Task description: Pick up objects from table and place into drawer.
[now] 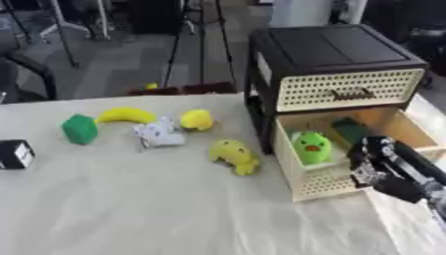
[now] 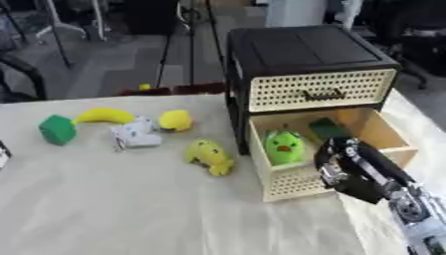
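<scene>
My right hand [image 2: 338,167] at open drawer [image 2: 383,130] front, fingers curled, holding nothing. Green toy [image 2: 283,146] inside. Next: yellow plush [image 2: 209,155] left of drawer.

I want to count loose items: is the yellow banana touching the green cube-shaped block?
Touching. In the left eye view, no bare table shows between the yellow banana and the green cube-shaped block.
</scene>
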Available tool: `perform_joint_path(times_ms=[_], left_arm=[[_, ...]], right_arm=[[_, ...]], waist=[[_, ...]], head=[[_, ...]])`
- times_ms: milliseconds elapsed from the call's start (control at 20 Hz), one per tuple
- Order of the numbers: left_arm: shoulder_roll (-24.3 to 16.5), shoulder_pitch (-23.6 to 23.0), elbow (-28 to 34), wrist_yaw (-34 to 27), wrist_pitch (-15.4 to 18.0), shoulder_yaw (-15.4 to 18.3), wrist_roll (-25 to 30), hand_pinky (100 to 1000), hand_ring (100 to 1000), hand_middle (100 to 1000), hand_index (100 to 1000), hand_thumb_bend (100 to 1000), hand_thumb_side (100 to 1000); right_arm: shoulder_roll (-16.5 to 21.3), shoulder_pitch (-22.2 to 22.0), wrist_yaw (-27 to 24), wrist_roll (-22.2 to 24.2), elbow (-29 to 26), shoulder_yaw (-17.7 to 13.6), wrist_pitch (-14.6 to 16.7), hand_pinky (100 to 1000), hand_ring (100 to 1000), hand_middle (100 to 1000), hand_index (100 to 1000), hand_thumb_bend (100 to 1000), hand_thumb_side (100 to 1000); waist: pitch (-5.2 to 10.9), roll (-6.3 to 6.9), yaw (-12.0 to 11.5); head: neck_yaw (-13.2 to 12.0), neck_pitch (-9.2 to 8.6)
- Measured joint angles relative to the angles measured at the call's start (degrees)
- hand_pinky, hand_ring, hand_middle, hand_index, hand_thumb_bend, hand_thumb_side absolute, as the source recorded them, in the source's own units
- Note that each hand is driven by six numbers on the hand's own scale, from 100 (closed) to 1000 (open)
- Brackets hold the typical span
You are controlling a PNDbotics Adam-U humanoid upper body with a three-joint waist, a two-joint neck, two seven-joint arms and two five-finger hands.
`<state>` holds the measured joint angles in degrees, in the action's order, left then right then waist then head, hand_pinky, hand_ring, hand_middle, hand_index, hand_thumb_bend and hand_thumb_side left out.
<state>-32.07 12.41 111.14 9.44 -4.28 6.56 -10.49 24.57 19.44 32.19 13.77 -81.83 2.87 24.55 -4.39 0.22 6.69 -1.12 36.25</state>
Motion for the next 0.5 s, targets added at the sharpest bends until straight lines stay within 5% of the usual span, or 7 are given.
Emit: perform_joint_path(times_ms=[500], left_arm=[[0.9, -0.8, 0.2, 0.8, -0.3, 0.5, -0.3, 463, 513, 559, 738, 675, 807]], right_arm=[[0.0, -0.2, 2.4, 0.5, 1.0, -0.4, -0.3, 100, 247, 579, 531, 100, 914]], waist=[[0.25, 0.13, 0.1]], head=[[0.1, 0.45]])
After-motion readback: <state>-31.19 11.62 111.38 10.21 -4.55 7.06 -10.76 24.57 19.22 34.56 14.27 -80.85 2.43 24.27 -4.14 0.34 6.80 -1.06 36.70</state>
